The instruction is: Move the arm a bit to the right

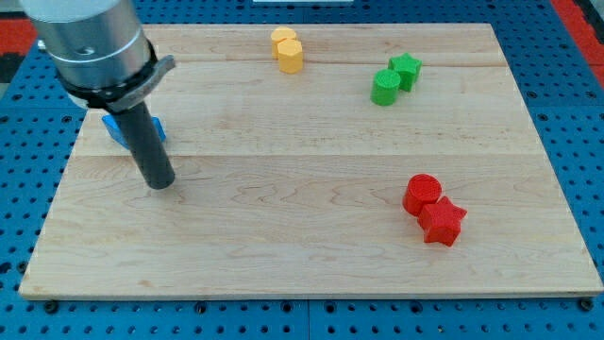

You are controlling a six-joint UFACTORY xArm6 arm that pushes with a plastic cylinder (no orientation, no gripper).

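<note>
No jaws are being carried, so no state can be told; my tip (161,183) is being rested on the worktop (283,236) at the view's left, just below the blue block (117,130), with open board being offered rightward for the small shift

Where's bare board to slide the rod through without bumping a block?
The widest free patch is the board's middle and bottom, between my tip and the red cylinder with the red star. It is crowded at the top: yellow blocks, green cylinder, green star. A blue block sits just behind the rod.
</note>
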